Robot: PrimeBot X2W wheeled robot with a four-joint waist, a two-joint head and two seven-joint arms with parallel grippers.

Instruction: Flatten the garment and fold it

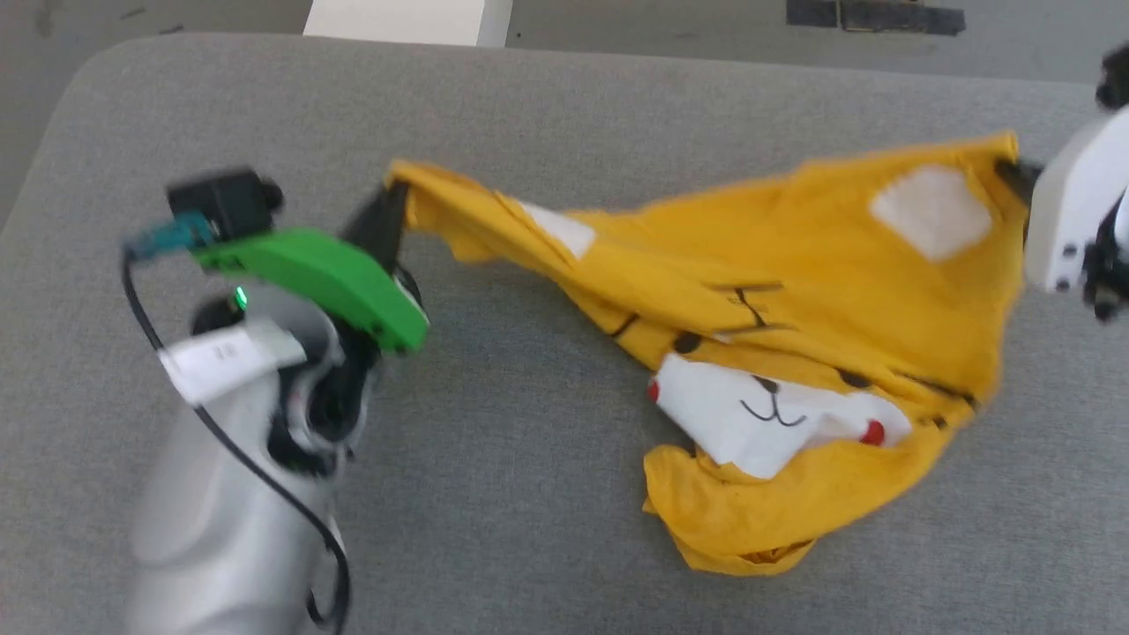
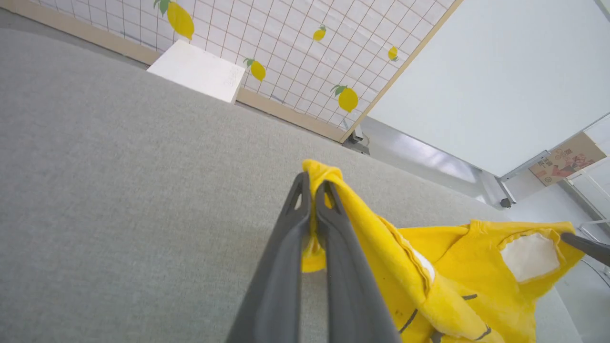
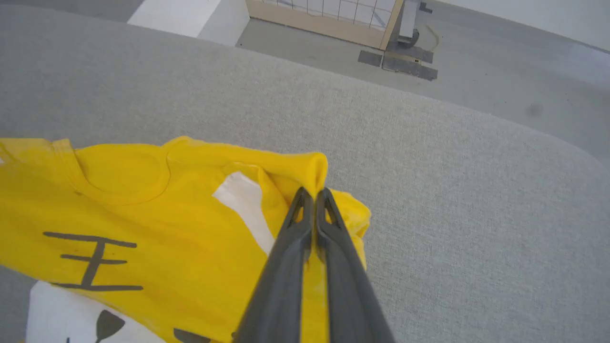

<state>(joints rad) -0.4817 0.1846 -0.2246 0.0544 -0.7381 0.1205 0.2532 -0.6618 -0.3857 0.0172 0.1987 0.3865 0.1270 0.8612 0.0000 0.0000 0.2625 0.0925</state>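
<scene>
The garment point(image 1: 794, 353) is a mustard-yellow T-shirt with a white cartoon animal face, red dots and black stripes. It is stretched and crumpled across the grey table point(image 1: 564, 106), its lower part bunched at the front. My left gripper point(image 1: 394, 192) is shut on the garment's left corner point(image 2: 320, 171). At the far right my right gripper point(image 1: 1014, 172) is shut on the opposite corner point(image 3: 317, 174), beside a white patch point(image 3: 243, 200). The cloth hangs slack between the two grips, lifted off the table at both ends.
The grey padded table point(image 3: 429, 190) has rounded corners and its far edge runs along the top of the head view. A white box point(image 2: 198, 69) stands beyond the table, before a lemon-print grid panel point(image 2: 295, 43). Dark tape marks point(image 1: 873, 16) lie on the floor.
</scene>
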